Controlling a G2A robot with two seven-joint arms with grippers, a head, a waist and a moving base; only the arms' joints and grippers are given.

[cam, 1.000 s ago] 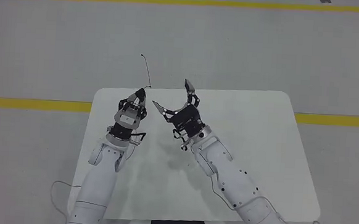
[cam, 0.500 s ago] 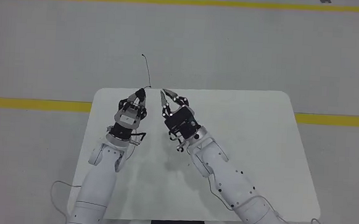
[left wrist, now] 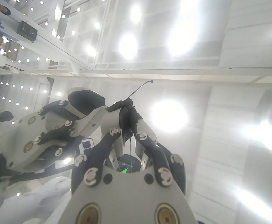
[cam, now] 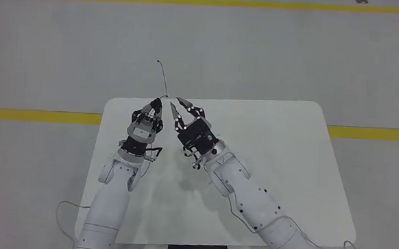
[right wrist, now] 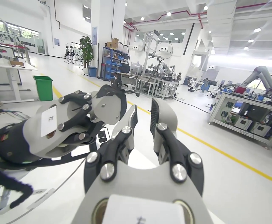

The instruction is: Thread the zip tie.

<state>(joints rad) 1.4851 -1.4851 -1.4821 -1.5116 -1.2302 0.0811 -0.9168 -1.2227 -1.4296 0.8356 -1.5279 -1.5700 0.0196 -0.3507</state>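
1. Now the left gripper (cam: 157, 104) is clamping its fingers on the thin black zip tie (cam: 162, 77), holding it above the counter's (cam: 287, 150) far edge.
2. The right gripper (cam: 178, 105) is hovering just beside it, fingers slightly apart.
3. A white label (right wrist: 48, 124) is showing on the left gripper.

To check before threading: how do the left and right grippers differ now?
The left gripper is shut on the zip tie; the right gripper is open and empty. The left gripper's tips meet, with the tie sticking out past them; the right gripper's fingers stand apart. Both sit close together near the table's far edge.
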